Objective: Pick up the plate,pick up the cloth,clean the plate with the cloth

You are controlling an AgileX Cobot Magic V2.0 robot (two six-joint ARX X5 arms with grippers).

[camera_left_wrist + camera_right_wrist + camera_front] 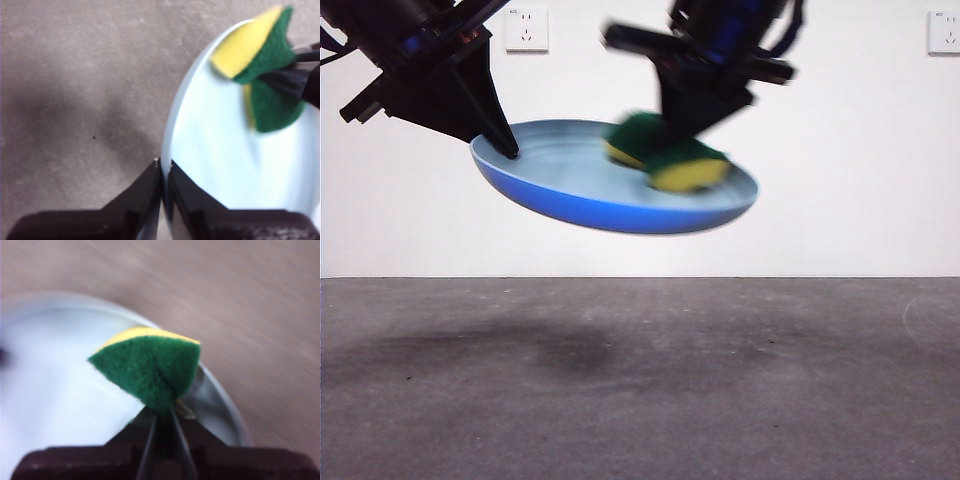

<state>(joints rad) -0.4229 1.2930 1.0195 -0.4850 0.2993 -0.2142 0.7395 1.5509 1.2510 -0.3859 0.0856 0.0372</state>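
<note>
Motion blurs the cloth (670, 155); its pinched middle hides between fingers (167, 432).

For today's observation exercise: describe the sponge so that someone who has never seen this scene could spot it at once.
Find the light-blue plate held tilted in the air above the grey table, gripped at its rim by the left gripper. On its upper face sits the sponge, pinched by the right gripper. It is the only yellow block with a dark green scouring top.

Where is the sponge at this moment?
The sponge is pinched by the right gripper against the plate, which the left gripper holds by its rim above the table.
</note>
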